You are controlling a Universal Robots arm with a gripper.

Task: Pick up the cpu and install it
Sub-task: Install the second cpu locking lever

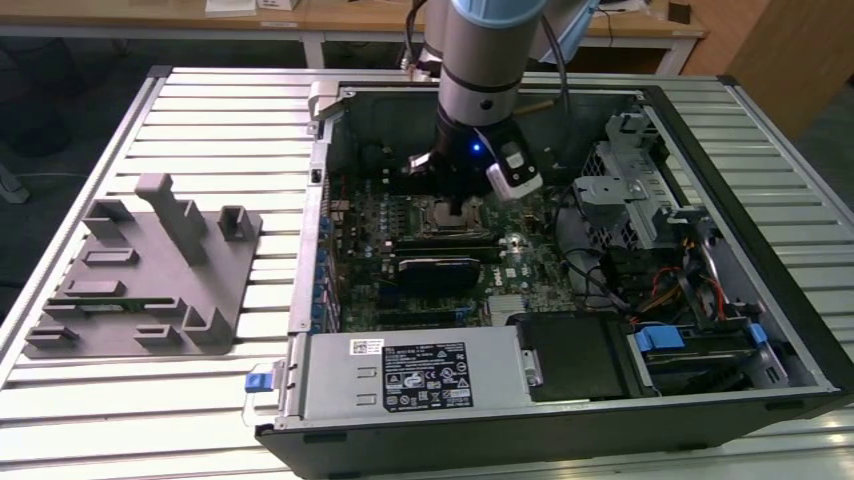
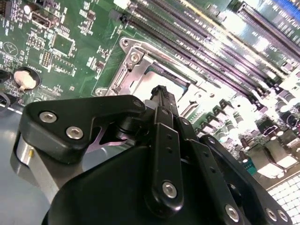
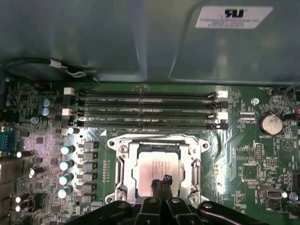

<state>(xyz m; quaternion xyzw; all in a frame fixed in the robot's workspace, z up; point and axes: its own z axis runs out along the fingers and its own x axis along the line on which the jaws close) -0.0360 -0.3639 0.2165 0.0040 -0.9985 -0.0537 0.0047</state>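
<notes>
One arm, reaching down into an open computer case that lies on a slatted desk.

Pincer: low over the motherboard, fingers drawn together into a narrow tip; that tip sits right at the top face of the cpu in the first wrist view. Whether it touches the chip cannot be told. Nothing is seen clamped between the fingers. In the second wrist view the black linkage hides only the near part of the socket.

Cpu: silvery square, lying flat inside the socket frame, whose metal bracket surrounds it on all sides.

Memory slots: four long dark rows, just beside the socket, on the side toward the case wall.

Capacitors: a column of small cylinders beside the socket.

Coin cell: round, on the board, apart from the socket.

Grey fixture: on the desk at the exterior view's left, well apart from the case, with upright blocks and shallow recesses.

Power supply: grey box along the case's near edge.
</notes>
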